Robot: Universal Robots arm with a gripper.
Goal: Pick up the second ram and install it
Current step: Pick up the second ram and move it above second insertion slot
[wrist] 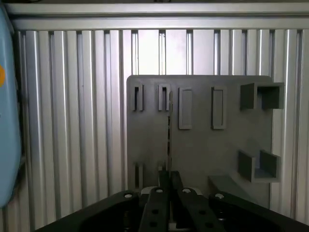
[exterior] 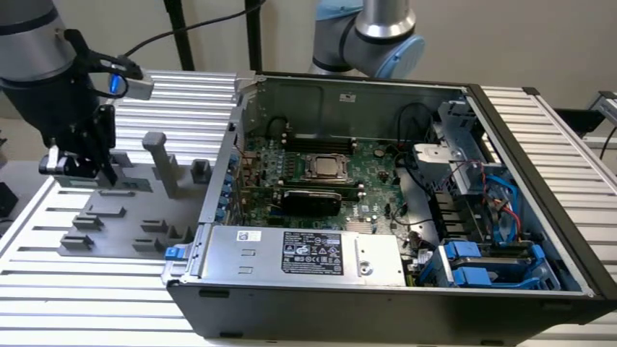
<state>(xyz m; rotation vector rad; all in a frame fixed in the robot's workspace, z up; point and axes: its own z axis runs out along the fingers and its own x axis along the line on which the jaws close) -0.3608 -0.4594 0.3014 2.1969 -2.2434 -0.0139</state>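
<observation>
We're over the grey holder plate now, on the slatted aluminium table, at the exterior view's left of the open computer case. The gripper is clenched, its fingers pinched tight on the second ram. From the wrist we see the ram edge-on, a thin strip running across the plate in line with a pair of narrow slots. The stick is clear of them. The motherboard sits well apart inside the case.
</observation>
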